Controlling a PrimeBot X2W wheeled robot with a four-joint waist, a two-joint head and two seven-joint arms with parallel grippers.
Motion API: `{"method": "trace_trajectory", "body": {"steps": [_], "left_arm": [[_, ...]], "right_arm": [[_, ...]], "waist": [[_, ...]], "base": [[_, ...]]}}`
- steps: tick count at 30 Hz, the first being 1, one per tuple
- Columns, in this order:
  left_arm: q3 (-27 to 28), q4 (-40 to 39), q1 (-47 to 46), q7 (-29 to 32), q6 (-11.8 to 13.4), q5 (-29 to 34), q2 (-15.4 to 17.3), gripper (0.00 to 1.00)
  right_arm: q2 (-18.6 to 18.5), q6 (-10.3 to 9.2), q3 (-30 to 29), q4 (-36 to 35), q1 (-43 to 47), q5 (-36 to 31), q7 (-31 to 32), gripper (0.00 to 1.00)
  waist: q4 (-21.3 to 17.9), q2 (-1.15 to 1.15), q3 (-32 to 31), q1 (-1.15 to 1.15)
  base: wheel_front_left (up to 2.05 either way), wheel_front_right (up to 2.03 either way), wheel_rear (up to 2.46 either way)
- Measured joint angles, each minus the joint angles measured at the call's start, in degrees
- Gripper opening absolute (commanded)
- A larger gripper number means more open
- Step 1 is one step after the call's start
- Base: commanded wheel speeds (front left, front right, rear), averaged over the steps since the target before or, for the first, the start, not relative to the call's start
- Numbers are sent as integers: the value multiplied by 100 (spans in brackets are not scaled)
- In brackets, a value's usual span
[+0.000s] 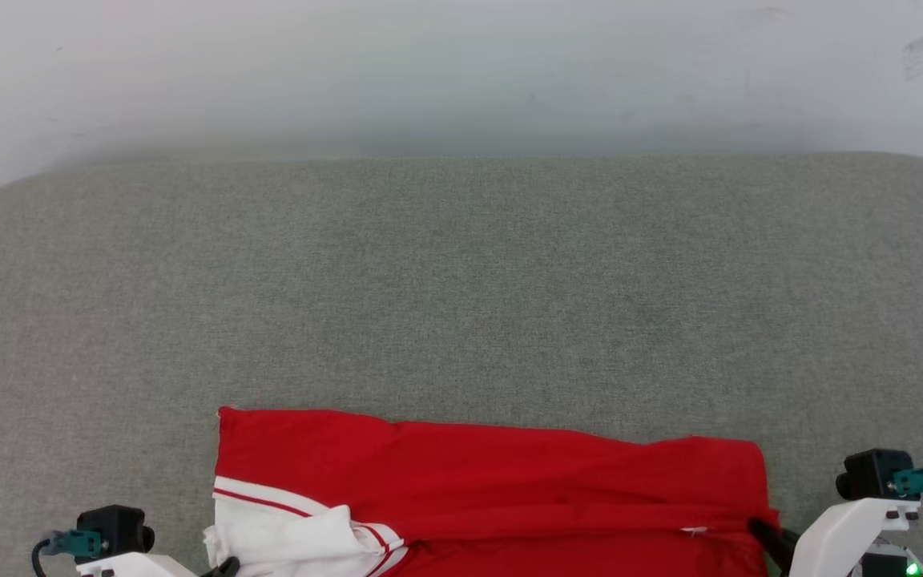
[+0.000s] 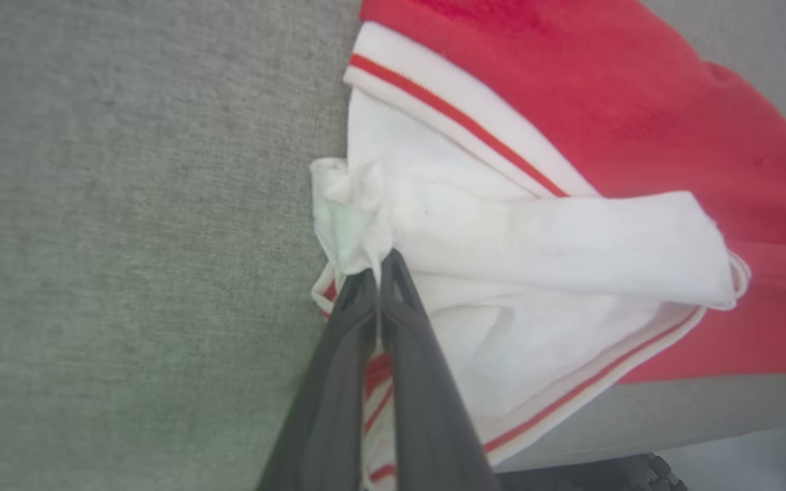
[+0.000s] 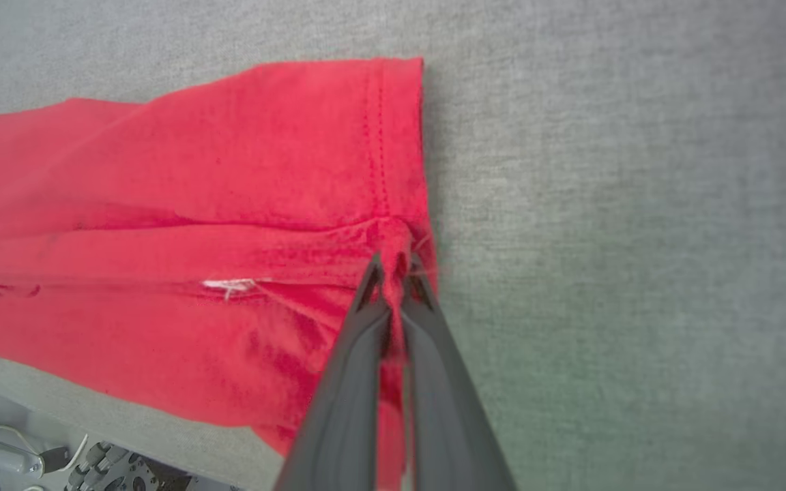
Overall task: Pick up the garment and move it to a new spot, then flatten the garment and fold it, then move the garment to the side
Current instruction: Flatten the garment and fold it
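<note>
Closest to you, your left gripper is pinched tight on a bunched white corner of the garment, at the tip of its short sleeve. The left wrist view gives you that crumpled fold, its red-and-white striped trim and a faint greenish patch by the fingertips, where the head view offers just a slice of white at its bottom edge. Your right gripper is clamped on a gathered knot of red cloth at the opposite end, just beside the stitched hem. The right wrist view also picks out a small white tag on a crease, which is a mere speck from the head. Both wrist views show you the near edge of the grey padded surface, with the cloth lying right along it. From the head view, the garment spreads as a wide red band between your two grippers, its far side a slightly wavy fold line. Beyond that, open grey fabric runs on to left and right and up to the rounded far corners, where the surface meets a pale wall.
</note>
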Motion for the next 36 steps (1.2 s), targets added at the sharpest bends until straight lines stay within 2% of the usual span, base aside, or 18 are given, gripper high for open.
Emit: {"method": "trace_trajectory", "body": {"steps": [2, 3, 4, 5, 6, 7, 11, 17, 24, 29, 36], "left_arm": [[-66, 114, 11, -25, -59, -2, -63, 0], [-90, 171, 3, -36, -88, -5, -126, 11], [-118, 234, -15, -62, -102, -4, -185, 36], [-136, 299, -50, -77, -122, 9, -210, 55], [-140, 332, -92, -122, -153, 25, -227, 100], [-138, 368, -148, -167, -174, 30, -266, 100], [-118, 411, -338, -417, -199, 200, -319, 100], [93, 153, -363, -1031, -30, 437, -335, 100], [277, -342, -371, -1923, 243, 945, -386, 100], [209, -568, -419, -2373, 436, 1437, -399, 100], [129, -823, -584, -2721, 761, 2120, -536, 100]], "right_arm": [[70, 0, 38, 79, 63, -29, -100, 0], [105, 0, 40, 112, 68, -19, -134, 0], [129, -1, 51, 134, 70, -20, -174, 0], [144, -1, 58, 143, 73, -19, -264, 9], [157, -1, 77, 148, 72, -9, -337, 38], [167, -1, 100, 153, 72, 26, -419, 100], [175, -1, 157, 54, 63, 56, -776, 100], [86, -1, 138, -270, 59, 76, -911, 100], [-226, -2, -304, -442, 152, -98, -288, 100], [-282, -2, -230, -512, 133, -183, 188, 100], [-305, -2, -19, -331, -41, -172, 421, 100]], "waist": [[-21, 0, -12, 0], [-27, 0, -14, 0], [-34, 0, -15, 0], [-39, 0, -18, 0], [-44, 0, -23, 0], [-49, 0, -30, 1], [-61, 0, -85, 1], [-133, 0, -246, 1], [-136, 0, -371, 1], [-73, 0, -354, 1], [156, 0, -213, 1]], "base": [[0, 0, 0], [0, 0, 0], [0, 0, 0], [0, 0, 0], [0, 0, 0], [0, 0, 0], [0, 0, 0], [0, 0, 0], [0, 0, 0], [0, 0, 0], [0, 0, 0]]}}
